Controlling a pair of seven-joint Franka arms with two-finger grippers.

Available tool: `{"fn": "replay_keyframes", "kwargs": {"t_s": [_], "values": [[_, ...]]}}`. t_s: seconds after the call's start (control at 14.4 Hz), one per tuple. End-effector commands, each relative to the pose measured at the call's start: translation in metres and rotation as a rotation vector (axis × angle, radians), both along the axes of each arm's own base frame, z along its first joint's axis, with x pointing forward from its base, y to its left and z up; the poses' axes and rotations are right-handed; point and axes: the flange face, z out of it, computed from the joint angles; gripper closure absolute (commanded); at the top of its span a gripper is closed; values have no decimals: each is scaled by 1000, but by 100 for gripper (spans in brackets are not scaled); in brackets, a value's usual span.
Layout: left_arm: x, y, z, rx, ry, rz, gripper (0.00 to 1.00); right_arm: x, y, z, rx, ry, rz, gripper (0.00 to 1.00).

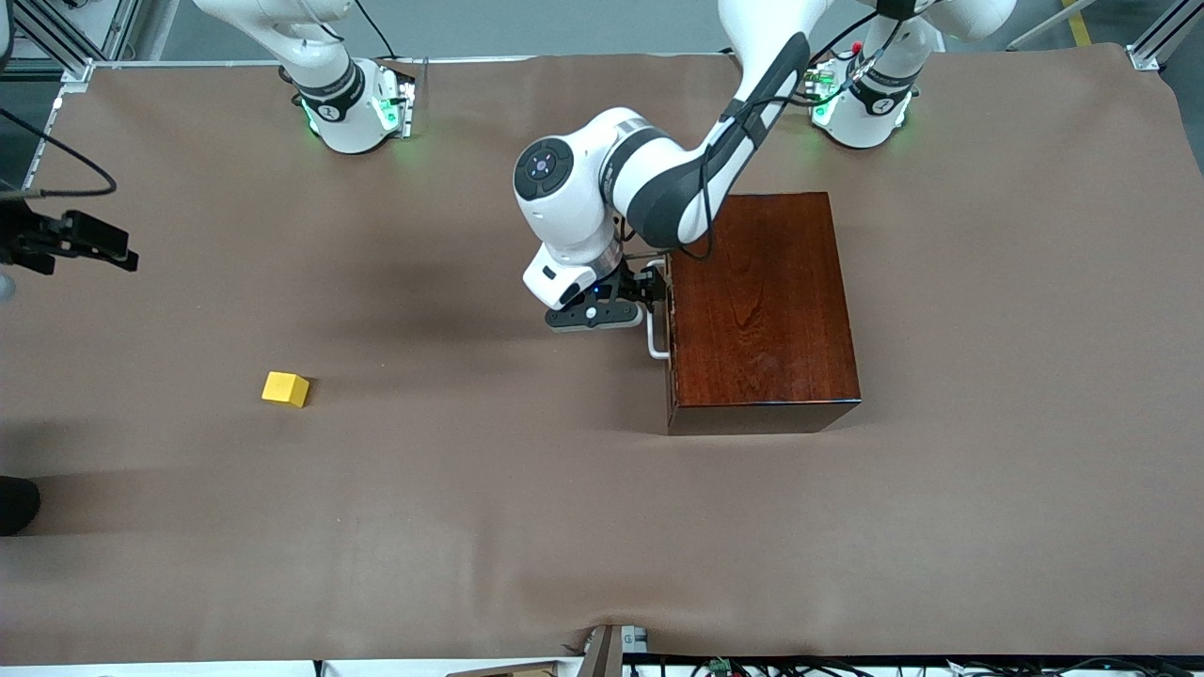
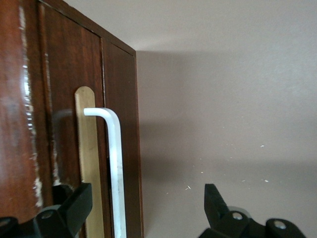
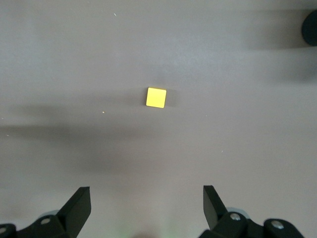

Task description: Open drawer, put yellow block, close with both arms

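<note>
While the drawer sits closed and flush in the dark reddish-brown wooden box, the left arm reaches down from its base to the box's handle face, which looks toward the right arm's end of the counter. The left claw is at the white U-shaped handle, at the part of the bar farther from the front camera. In the left wrist view its two black fingers stand wide apart with the white bar between them; one finger lies close against the drawer front, the other is out over the counter. Neither pad is pressed on the bar.

The yellow block lies on the bare counter toward the right arm's end, well apart from the box and nearer to the front camera than the handle.

The right arm is moving; its right claw hangs high over the counter edge at its own end. The right wrist view shows its fingers spread wide and gripping nothing, with the block on the counter beneath.
</note>
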Motion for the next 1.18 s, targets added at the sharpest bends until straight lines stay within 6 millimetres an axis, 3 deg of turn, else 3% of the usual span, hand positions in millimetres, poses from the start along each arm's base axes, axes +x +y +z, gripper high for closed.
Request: {"fn": "replay_keyframes", "kwargs": {"t_s": [0.0, 0.28, 0.7, 1.11], "values": [[-3, -5, -12, 61, -30, -21, 0, 13, -15, -21, -14, 40, -26, 0], [-4, -6, -24, 73, -21, -23, 0, 36, -39, -45, -11, -28, -64, 0], [-7, -8, -31, 72, -9, -8, 0, 65, -67, -118, -11, 11, -99, 0], [-10, -9, -41, 70, 20, 3, 0, 92, -69, -194, -3, 27, -96, 0]]}}
